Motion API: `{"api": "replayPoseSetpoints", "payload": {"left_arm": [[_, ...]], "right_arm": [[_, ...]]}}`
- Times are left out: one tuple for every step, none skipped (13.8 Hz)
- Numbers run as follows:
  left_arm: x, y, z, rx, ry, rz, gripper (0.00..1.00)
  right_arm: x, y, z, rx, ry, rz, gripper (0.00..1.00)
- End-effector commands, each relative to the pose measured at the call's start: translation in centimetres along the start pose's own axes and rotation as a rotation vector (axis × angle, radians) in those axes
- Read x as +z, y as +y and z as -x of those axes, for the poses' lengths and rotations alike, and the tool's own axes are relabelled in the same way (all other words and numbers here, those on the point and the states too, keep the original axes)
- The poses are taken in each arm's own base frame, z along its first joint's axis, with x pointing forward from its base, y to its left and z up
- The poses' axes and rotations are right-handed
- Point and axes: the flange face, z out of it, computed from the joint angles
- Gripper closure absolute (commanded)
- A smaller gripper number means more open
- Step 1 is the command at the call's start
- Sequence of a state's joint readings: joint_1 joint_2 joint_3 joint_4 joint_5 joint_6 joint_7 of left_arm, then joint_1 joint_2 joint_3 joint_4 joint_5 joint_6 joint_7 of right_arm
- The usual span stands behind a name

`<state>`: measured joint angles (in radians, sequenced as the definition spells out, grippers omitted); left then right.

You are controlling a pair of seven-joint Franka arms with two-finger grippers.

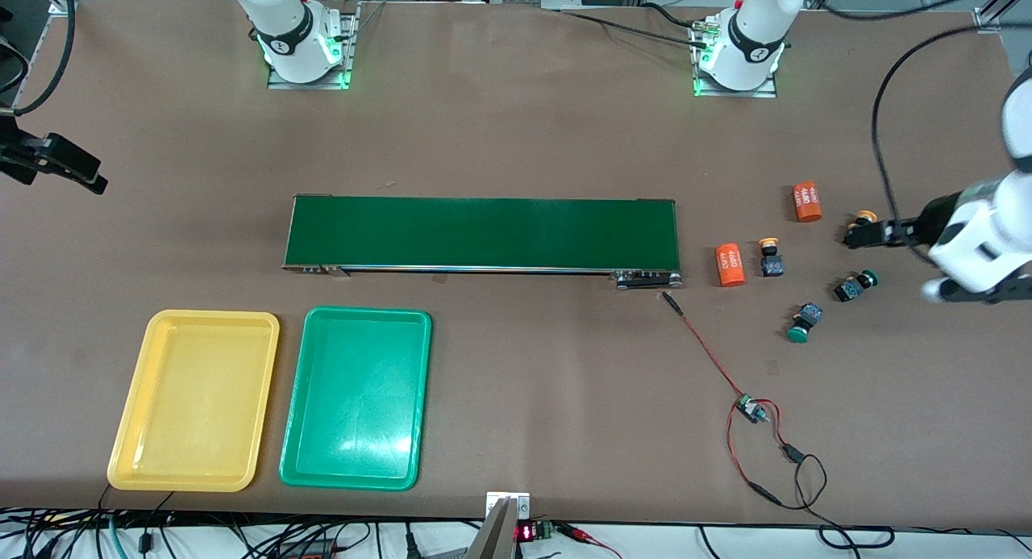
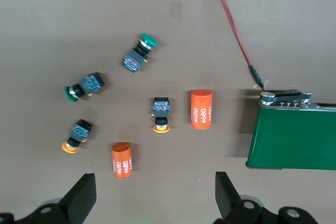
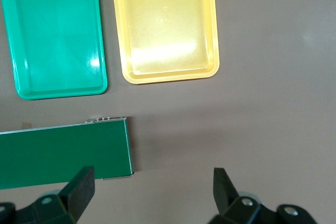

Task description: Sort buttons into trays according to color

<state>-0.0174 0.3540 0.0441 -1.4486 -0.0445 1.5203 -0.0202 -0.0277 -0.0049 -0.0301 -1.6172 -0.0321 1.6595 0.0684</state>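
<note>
Four small dark-bodied push-buttons (image 2: 160,114), two yellow-capped, two green-capped, lying on the brown desk (image 1: 516,139) at the left arm's end; left pincer (image 2: 152,195) hovering over them, released; right pincer (image 3: 152,192) waiting released near yellow tray (image 1: 129,430) and green tray (image 1: 423,398).

Four buttons (image 1: 772,258), two trays (image 1: 193,400).

Front cam high, facing robot bases at 12 o'clock, whole table (image 1: 516,139) seen. Left wrist cam looks straight down, mid-height, shares conveyor belt (image 2: 294,137) end with front. Right wrist cam straight down, shares trays (image 3: 52,35).
</note>
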Motion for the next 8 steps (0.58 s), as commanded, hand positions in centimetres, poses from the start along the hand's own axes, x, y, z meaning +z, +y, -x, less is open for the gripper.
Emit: {"api": "replayPoseSetpoints", "payload": {"left_arm": [[2.9,5.3,-1.6,-0.015,-0.005,-0.014,0.00],[4.5,5.8,-2.2,-0.022,0.000,-0.016,0.00],[6.4,6.5,-2.5,-0.013,0.018,-0.014,0.00],[8.4,6.7,-2.6,-0.009,0.030,-0.013,0.00],[10.0,7.1,-2.8,0.014,0.041,-0.010,0.00],[11.6,7.2,-2.8,0.033,0.048,-0.010,0.00],[13.6,7.1,-2.8,0.039,0.057,-0.008,0.00],[15.7,7.0,-2.6,0.034,0.067,-0.007,0.00]], "right_arm": [[-0.3,0.0,0.0,-0.002,0.002,-0.015,0.00],[-0.3,0.0,0.1,-0.002,0.001,-0.015,0.00],[-0.2,0.0,0.0,-0.002,0.001,-0.015,0.00],[-0.1,0.0,0.0,-0.002,-0.002,-0.015,0.00],[-0.1,0.0,0.0,-0.002,-0.002,-0.015,0.00],[-0.1,0.0,0.0,-0.002,-0.004,-0.015,0.00],[-0.1,0.0,0.0,-0.002,-0.004,-0.015,0.00],[-0.1,0.0,0.0,-0.002,-0.002,-0.015,0.00]]}}
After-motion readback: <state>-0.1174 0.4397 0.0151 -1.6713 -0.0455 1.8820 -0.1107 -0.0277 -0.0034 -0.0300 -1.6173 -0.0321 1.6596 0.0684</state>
